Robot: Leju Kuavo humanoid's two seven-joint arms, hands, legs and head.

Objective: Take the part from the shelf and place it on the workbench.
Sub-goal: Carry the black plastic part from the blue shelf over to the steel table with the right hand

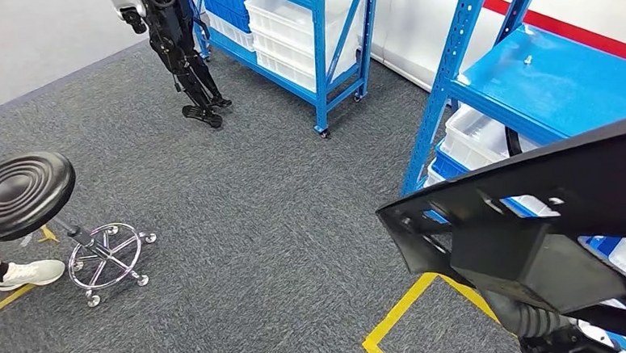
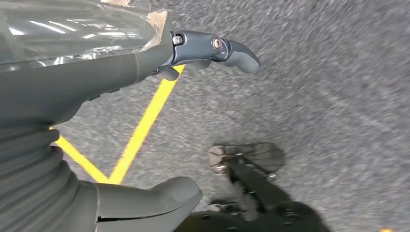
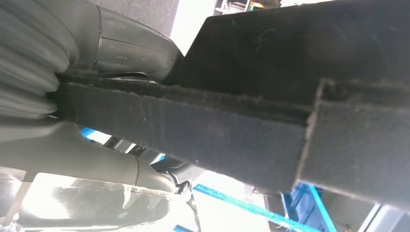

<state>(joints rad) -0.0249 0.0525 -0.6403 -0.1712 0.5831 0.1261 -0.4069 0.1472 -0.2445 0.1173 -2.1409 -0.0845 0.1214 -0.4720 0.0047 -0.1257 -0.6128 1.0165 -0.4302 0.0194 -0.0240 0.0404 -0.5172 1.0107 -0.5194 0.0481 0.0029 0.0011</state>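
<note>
Right hand [image 3: 72, 96] clamped on part [image 1: 538, 213], left hand [image 2: 145, 63] open, empty. I judge risk: long part clipping shelf [image 1: 547, 83] on turn, slipping loose.

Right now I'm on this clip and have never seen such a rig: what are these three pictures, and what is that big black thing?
A two-armed walking robot filmed itself. The head view looks down at grey carpet, blue shelves holding white bins, a black stool and a person's shoe. Another robot stands further off. The other two pictures come from cameras at the wrists. The black part is held by the right hand. The left hand holds nothing, hanging over yellow floor tape.
</note>
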